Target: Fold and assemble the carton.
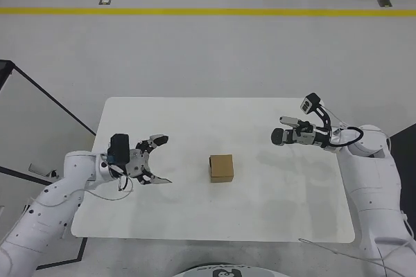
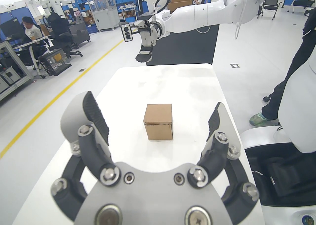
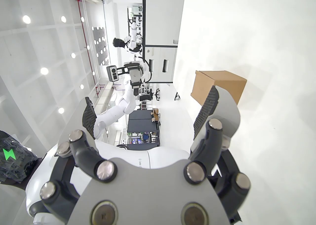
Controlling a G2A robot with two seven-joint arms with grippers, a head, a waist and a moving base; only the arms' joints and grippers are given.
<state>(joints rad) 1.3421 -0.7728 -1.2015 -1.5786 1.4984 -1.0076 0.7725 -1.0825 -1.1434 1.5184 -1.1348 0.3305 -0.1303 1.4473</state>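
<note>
**Top view:** brown carton point(image 1: 221, 168) stands mid-tabletop point(image 1: 263, 208), between left hand point(image 1: 163, 161) and right hand point(image 1: 276, 136), apart from both.
**Left wrist view:** left hand spread wide (gripping nothing), carton ahead of it.
**Right wrist view:** right hand likewise parted and unladen, carton nearby.

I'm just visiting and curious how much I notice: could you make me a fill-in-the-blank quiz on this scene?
1. The carton on the table is ___ in colour.
2. The left gripper has its jaws ___.
3. The right gripper, open as well, holds ___.
Missing words: brown; open; nothing.
</note>
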